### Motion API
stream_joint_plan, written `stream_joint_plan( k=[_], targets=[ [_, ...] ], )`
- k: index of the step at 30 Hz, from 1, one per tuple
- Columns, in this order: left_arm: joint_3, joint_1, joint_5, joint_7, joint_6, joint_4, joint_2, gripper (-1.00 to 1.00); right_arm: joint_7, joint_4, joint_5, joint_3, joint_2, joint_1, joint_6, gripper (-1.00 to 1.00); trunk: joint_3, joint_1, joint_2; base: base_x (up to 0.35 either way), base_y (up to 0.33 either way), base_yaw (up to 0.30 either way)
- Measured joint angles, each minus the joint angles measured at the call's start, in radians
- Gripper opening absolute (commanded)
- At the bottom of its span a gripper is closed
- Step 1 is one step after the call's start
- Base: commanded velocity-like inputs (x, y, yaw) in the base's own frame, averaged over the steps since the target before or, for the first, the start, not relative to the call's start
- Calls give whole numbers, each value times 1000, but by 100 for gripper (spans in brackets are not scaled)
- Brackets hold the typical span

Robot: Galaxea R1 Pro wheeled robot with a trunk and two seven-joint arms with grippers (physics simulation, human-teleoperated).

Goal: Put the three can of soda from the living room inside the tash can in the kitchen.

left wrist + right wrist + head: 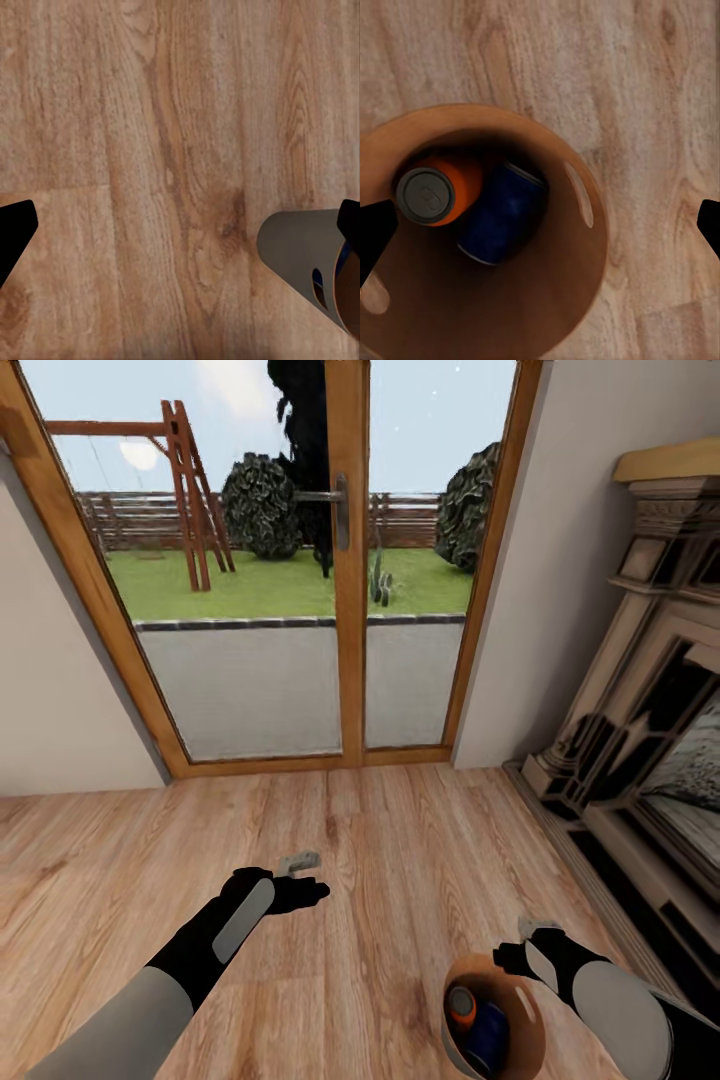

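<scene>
The tash can, pale outside and orange-brown inside, stands on the wood floor at my lower right. An orange can of soda and a dark blue one lie inside it. The right wrist view looks straight down into the tash can, with the orange can beside the blue can. My right gripper hovers open just above the rim, empty, its fingertips spread wide. My left gripper is open over bare floor to the left; the tash can's outer wall shows in its wrist view.
Wood-framed glass doors stand straight ahead, onto a patio and garden. A fireplace surround runs along the right, close to the tash can. Pale walls flank the doors. Plank floor stretches between me and the doors.
</scene>
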Motion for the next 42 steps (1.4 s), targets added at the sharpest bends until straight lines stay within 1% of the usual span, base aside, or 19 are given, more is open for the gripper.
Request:
stream_joint_plan(
  k=[18, 31, 42],
  targets=[
    [0, -2, -1, 2, 0, 10, -2, 100, -1, -1, -2, -1, 2, 4, -9, 100, 58, -69, 126, 0, 0, 0],
    [0, -2, -2, 2, 0, 10, -2, 100, -1, -2, -2, -2, 2, 4, -9, 100, 117, -119, 217, 0, 0, -6],
    [0, -2, -2, 3, 0, 11, -2, 100, -1, -1, -3, -2, 3, 4, -9, 100, 168, -161, 294, 0, 0, -145]
  ],
)
